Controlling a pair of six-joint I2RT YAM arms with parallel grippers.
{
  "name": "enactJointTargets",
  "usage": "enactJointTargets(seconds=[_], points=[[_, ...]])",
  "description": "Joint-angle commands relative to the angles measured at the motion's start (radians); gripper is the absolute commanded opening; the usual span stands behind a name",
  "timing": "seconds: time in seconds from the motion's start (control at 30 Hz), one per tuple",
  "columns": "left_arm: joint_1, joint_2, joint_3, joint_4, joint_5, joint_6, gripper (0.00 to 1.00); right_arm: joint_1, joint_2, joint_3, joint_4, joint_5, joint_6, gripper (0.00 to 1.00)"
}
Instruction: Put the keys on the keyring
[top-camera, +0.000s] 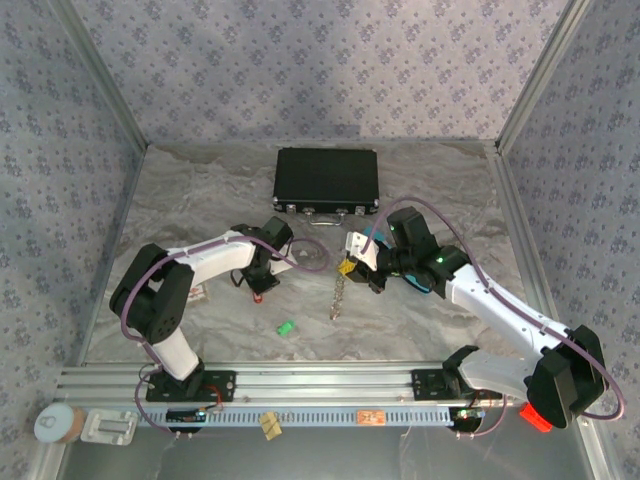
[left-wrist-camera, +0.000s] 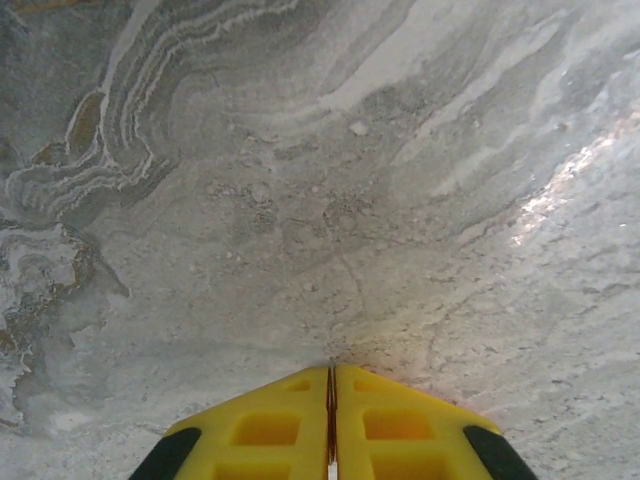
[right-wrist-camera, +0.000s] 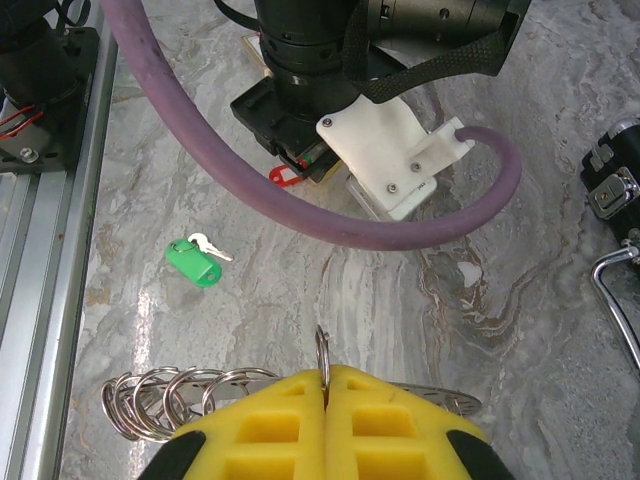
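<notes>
Risks, left to right.

1. The left gripper (left-wrist-camera: 333, 385) is clenched, its yellow fingers meeting along one seam with only bare table (left-wrist-camera: 300, 200) ahead of them. No key is visible between them in the left wrist view. In the right wrist view the red key (right-wrist-camera: 283, 176) sits at the foot of that arm, partly covered. Whether it is gripped cannot be told. If the fingers have shut beside it, a lift would probably come away empty.
2. The green key (right-wrist-camera: 193, 264) lies loose on the table, well apart from both grippers. A passing cable or link could knock it farther off.
3. The right gripper (right-wrist-camera: 327, 385) grasps the keyring (right-wrist-camera: 322, 345) by a single thin loop standing up at the finger seam. That is a slender hold, so the loop may twist or slip when a key is pushed against it. The hanging remainder could also swing and mask the opening.

Condition of the task items.

- The red key shows only a small red plastic head.
- The green key has a bright green head and a short silver blade, lying flat.
- The keyring is a string of silvery linked rings. They bunch to the left of the right gripper's fingers, and a flat metal strip shows to the right. From above, the string dangles toward the table between the two arms, in front of the black case (top-camera: 326, 181).
</notes>
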Motion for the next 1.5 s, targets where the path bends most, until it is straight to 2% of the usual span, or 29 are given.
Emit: enactJointTargets(seconds=[0.0,0.17,0.33,0.7,0.83,1.07,1.47], points=[[0.008,-0.015,0.026,-0.017,-0.016,0.014,0.06,0.006,-0.024,0.035,-0.012,-0.008,-0.013,0.0],[0.007,-0.116,0.021,0.001,-0.014,0.018,0.0,0.006,-0.024,0.036,-0.012,-0.007,-0.012,0.0],[0.006,-0.278,-0.012,0.102,0.049,0.026,0.0,0.008,-0.016,0.041,-0.013,-0.006,-0.013,0.0],[0.029,-0.648,-0.211,0.466,0.375,0.164,0.0,0.045,0.02,0.074,-0.043,-0.02,-0.052,0.0],[0.05,-0.692,-0.235,0.514,0.494,0.167,0.0,0.07,0.044,0.096,-0.056,-0.049,-0.094,0.0],[0.049,-0.798,-0.362,0.679,0.751,0.271,0.0,0.077,0.094,0.128,-0.057,-0.11,-0.113,0.0],[0.046,-0.755,-0.364,0.744,0.867,0.247,0.0,0.125,0.177,0.158,-0.003,-0.214,-0.113,0.0]])
